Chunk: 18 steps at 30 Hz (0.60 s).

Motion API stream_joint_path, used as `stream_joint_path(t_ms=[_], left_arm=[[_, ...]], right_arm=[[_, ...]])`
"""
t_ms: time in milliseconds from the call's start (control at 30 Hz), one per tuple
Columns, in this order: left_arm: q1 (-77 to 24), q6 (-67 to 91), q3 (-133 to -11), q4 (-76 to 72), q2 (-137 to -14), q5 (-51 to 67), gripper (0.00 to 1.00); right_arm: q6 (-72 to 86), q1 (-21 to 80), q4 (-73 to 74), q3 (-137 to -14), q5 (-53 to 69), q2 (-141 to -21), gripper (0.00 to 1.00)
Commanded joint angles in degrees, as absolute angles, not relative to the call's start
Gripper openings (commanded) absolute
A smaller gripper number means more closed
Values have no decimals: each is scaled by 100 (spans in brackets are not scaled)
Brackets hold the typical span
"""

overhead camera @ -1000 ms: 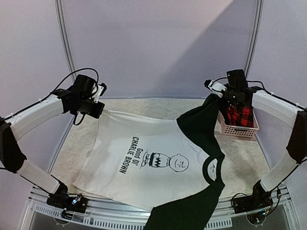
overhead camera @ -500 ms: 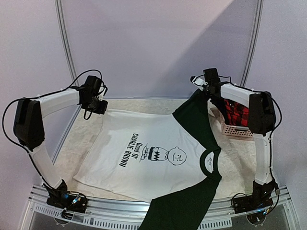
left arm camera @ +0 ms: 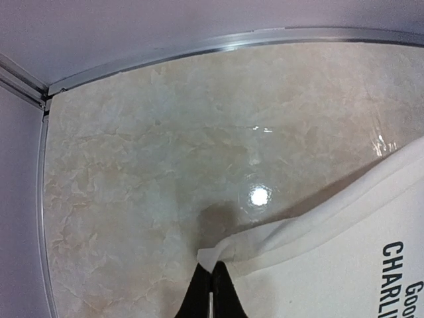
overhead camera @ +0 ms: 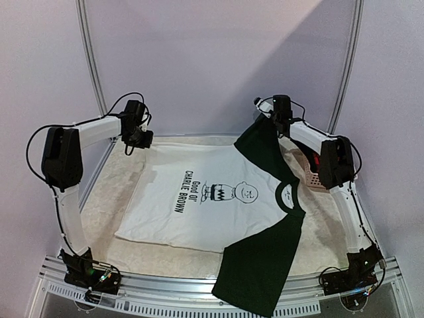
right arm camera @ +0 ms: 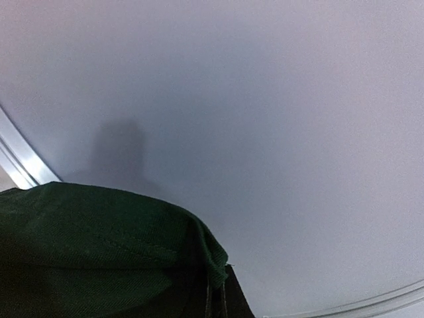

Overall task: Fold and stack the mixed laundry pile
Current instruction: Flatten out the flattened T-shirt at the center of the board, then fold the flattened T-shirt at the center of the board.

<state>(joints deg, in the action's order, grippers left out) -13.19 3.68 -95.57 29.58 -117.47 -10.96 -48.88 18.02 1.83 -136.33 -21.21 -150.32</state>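
My left tool pinches a white corner of the shirt, my right tool its green sleeve, desk below

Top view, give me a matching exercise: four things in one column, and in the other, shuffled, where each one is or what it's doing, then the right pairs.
Things:
1. left gripper
2. right gripper
3. basket
4. near sleeve

Places or states:
A. drapes over the near edge of the table
B. shut on the white hem corner of the shirt
C. far right, partly behind the right arm
D. shut on the dark green far sleeve, holding it up

Pairs: 1-B, 2-D, 3-C, 4-A.
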Motion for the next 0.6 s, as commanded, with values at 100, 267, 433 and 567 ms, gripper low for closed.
stream_joint_path(t_ms=[100, 267, 433, 567], left_arm=[[-1103, 272, -10185, 2902, -12058, -980, 0], [-1089, 173, -10403, 3069, -11956, -762, 0], [-1069, 150, -10182, 3172, -11544, -439, 0], [-1062, 125, -9873, 3314, -11265, -60, 0]], right_arm=[[-5187, 1870, -647, -14170, -1936, -15294, 0], [-5038, 1942, -205, -13124, -1869, -14434, 0], [-4921, 2070, 475, -11784, -1780, -13133, 0], [-4435, 2156, 1344, -11175, -1680, -12342, 0]])
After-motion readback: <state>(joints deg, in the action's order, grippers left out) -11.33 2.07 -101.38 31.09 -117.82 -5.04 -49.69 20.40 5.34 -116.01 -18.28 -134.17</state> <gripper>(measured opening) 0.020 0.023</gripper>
